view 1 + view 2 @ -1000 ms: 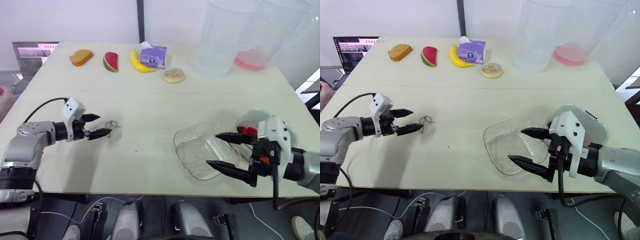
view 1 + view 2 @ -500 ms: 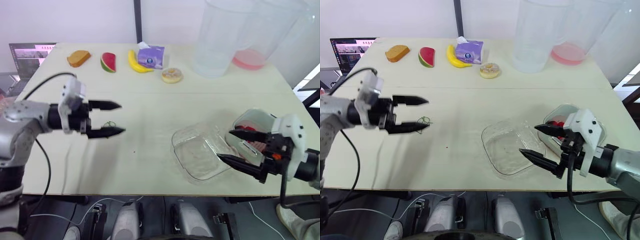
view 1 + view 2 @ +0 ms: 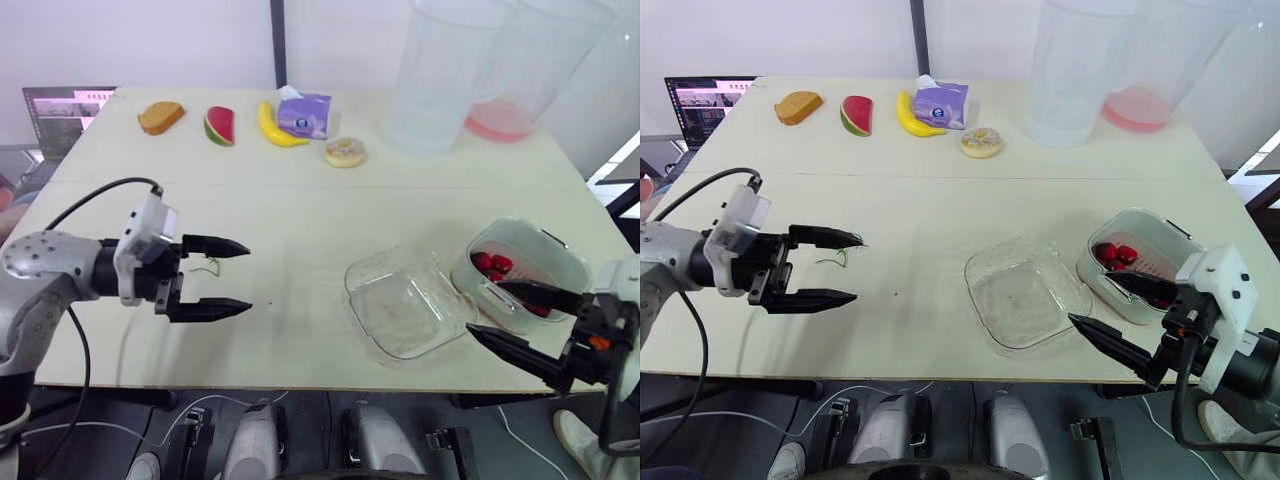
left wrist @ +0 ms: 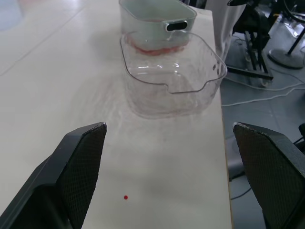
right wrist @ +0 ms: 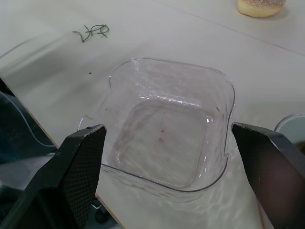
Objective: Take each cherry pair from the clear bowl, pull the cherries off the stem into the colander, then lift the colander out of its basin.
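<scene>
Since the clear bowl (image 3: 400, 315) looks empty, we judge the colander (image 3: 550, 262) lies nearest our right end effector (image 3: 485, 308), fingers apart, lower right of frame.

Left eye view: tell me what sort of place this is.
Most likely a robotics lab, not a real kitchen: play food such as a banana and a watermelon slice lined up on a plain table, with a laptop by its far corner.

The cherries (image 3: 1112, 253) are red, the colander (image 3: 1155, 250) pale grey-green, the stems (image 5: 91, 32) green, the table (image 3: 940, 200) cream.
</scene>
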`<state>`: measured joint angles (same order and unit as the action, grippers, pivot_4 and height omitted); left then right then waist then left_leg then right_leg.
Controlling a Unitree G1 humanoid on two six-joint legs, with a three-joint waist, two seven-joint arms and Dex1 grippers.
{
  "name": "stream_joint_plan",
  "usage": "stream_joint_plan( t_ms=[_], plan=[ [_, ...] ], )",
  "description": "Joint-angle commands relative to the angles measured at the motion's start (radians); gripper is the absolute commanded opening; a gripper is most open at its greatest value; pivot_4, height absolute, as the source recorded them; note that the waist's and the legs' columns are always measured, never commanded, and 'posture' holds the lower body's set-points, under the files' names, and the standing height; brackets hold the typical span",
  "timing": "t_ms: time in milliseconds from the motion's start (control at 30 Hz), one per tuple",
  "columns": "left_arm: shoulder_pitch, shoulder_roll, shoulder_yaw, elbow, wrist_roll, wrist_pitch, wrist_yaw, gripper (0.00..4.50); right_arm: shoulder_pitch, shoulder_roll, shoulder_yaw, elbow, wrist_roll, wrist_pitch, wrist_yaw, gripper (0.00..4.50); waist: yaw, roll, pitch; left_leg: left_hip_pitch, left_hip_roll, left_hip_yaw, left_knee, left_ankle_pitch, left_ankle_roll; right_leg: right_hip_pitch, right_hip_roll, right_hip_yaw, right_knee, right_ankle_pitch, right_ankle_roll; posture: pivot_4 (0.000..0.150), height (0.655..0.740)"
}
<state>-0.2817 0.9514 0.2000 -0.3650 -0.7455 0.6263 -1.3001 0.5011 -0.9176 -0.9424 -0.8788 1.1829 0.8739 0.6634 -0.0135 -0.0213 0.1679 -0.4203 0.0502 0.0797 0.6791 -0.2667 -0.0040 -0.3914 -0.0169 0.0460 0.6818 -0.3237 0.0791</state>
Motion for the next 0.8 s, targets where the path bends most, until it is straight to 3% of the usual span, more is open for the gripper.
stream_joint_plan(
  t_ms=[33, 333, 500, 800],
  plan=[
    [-0.03, -0.004, 0.002, -0.017, -0.026, -0.01, -0.001, 4.44, 0.01, 0.009, -0.04, -0.01, 0.009, -0.012, -0.042, 4.5, 0.002, 0.0, 0.0, 0.0, 0.0, 0.0, 0.0, 0.0, 0.0, 0.0, 0.0, 0.0, 0.0, 0.0, 0.0, 0.15, 0.74],
    [-0.048, 0.019, -0.067, -0.157, -0.057, -0.01, -0.031, 4.44, -0.021, -0.09, -0.01, 0.083, -0.045, 0.123, -0.23, 4.5, 0.0, 0.0, 0.0, 0.0, 0.0, 0.0, 0.0, 0.0, 0.0, 0.0, 0.0, 0.001, 0.0, 0.0, 0.0, 0.15, 0.74],
    [-0.094, -0.002, -0.111, -0.153, -0.047, -0.018, -0.017, 4.44, -0.15, -0.194, 0.145, 0.194, -0.075, 0.245, -0.349, 4.5, -0.002, 0.0, 0.0, 0.0, 0.0, 0.001, 0.0, 0.0, 0.0, -0.001, 0.001, 0.002, 0.0, 0.0, 0.0, 0.15, 0.74],
    [-0.112, -0.027, -0.132, -0.166, -0.045, -0.021, 0.026, 4.44, -0.289, -0.26, 0.362, 0.271, -0.191, 0.306, -0.317, 4.5, 0.0, 0.0, 0.0, -0.003, 0.0, 0.001, 0.0, 0.0, 0.0, -0.004, 0.003, 0.003, 0.0, 0.0, 0.0, 0.15, 0.74]
  ],
)
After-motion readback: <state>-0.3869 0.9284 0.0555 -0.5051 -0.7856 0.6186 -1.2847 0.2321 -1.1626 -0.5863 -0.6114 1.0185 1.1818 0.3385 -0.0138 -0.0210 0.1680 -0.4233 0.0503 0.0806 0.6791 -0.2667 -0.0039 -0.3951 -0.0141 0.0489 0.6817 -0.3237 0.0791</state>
